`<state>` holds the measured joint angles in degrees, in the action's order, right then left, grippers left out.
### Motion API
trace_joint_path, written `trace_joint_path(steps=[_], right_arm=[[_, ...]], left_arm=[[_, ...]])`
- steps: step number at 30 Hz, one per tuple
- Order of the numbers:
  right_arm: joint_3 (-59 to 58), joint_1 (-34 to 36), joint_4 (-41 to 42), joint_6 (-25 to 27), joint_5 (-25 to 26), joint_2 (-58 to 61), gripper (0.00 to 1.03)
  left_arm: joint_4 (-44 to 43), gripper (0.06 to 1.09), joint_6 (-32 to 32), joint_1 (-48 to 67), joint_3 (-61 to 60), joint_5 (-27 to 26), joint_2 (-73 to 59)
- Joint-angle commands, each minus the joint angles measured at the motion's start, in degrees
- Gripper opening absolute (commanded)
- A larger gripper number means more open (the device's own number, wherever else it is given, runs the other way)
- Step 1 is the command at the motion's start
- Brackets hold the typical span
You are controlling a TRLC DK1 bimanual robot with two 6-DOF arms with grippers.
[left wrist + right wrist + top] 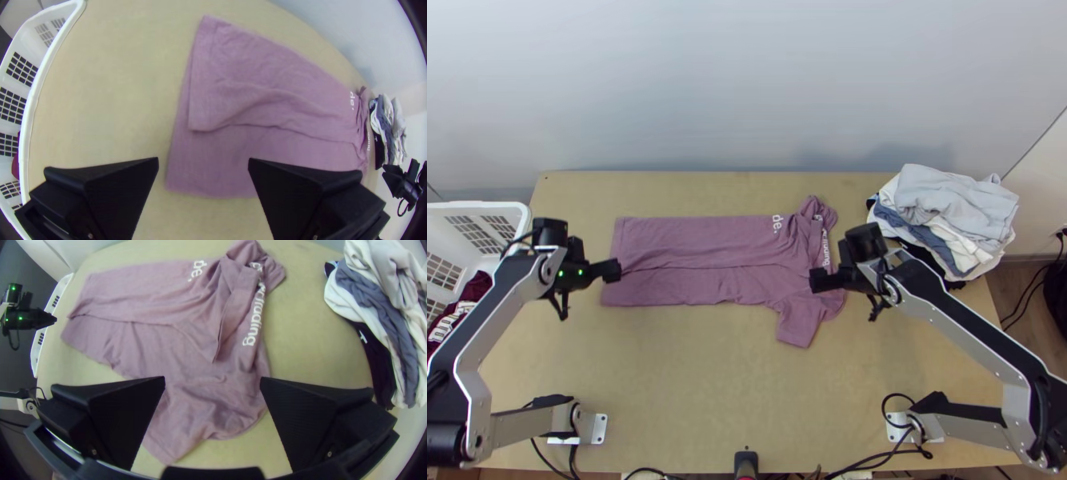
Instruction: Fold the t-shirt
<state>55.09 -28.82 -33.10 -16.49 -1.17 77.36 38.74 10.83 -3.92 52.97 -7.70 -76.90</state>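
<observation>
Fingers of the left claw (612, 270) stand wide apart above the hem end of the mauve t-shirt (699, 242), with cloth visible between them in its wrist view and none pinched. The right claw (817, 280) is spread just as wide, over the chest and near sleeve (799, 326), likewise pinching nothing.

The t-shirt lies lengthwise across the table (691, 392), between the two arms, its neck end on the right arm's side. Its far side is folded over lengthwise, so an upper layer covers the far part and stops in a wavy edge running along the middle. A strip of the layer beneath lies exposed on the near side, fairly smooth, and peeps out slightly past the upper layer at the hem. Soft creases run along the upper layer. Toward the neck the cloth turns untidy: bunched at the far corner, with a raised, pointed fold and white lettering on either side of it. The near sleeve sticks out toward the table's near edge, lightly rumpled.

Farther out, a white basket (525, 214) stands beyond the left end, holding a maroon garment (465, 308). A heap of grey, white, blue-grey and black clothes (943, 206) sits at the far right corner.
</observation>
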Motion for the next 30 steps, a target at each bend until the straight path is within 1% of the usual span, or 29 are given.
trace_joint_path(steps=[1,4,9,10,12,16,21,22,26,27,30], right_arm=[[-4.82,1.57,-5.22,-0.21,-1.73,-6.43,0.99],[-7.19,1.57,-5.83,-0.21,-1.82,-10.13,0.99],[-8.68,1.40,-7.94,-0.30,-3.05,-11.97,0.99],[-8.68,1.22,-8.38,-0.21,-3.14,-12.06,0.99],[-9.04,0.87,-8.73,-0.21,-3.31,-12.32,0.99],[-9.48,-0.45,-9.00,-0.30,-3.84,-12.24,0.99],[-9.30,-2.12,-8.73,-0.47,-3.93,-11.18,0.99],[-9.21,-2.21,-8.65,-0.47,-3.93,-11.01,0.99],[-8.95,-2.29,-8.56,-0.56,-4.28,-10.92,0.99],[-8.95,-2.29,-8.56,-0.65,-4.37,-10.92,0.99],[-8.86,-2.65,-8.56,-0.91,-4.72,-10.92,0.99]], left_arm=[[-0.77,1.03,-0.99,-1.44,-7.62,0.67,4.13],[-2.53,1.03,-0.55,-1.44,-9.11,1.20,3.69],[-4.55,1.03,0.16,-1.44,-9.46,1.99,-0.09],[-4.82,1.02,0.33,-1.44,-9.46,1.99,-0.70],[-5.34,0.94,0.95,-1.35,-9.29,1.99,-1.67],[-6.75,0.75,2.53,-0.82,-9.29,2.08,-2.46],[-6.75,0.74,3.50,-0.82,-8.59,2.08,-2.73],[-6.75,0.71,3.76,-0.82,-8.50,2.08,-2.99],[-8.51,0.51,4.37,-0.82,-9.38,2.52,-3.69],[-9.03,0.49,4.37,-0.91,-9.73,2.61,-3.78],[-9.47,0.49,4.37,-1.00,-10.52,2.69,-3.78]])
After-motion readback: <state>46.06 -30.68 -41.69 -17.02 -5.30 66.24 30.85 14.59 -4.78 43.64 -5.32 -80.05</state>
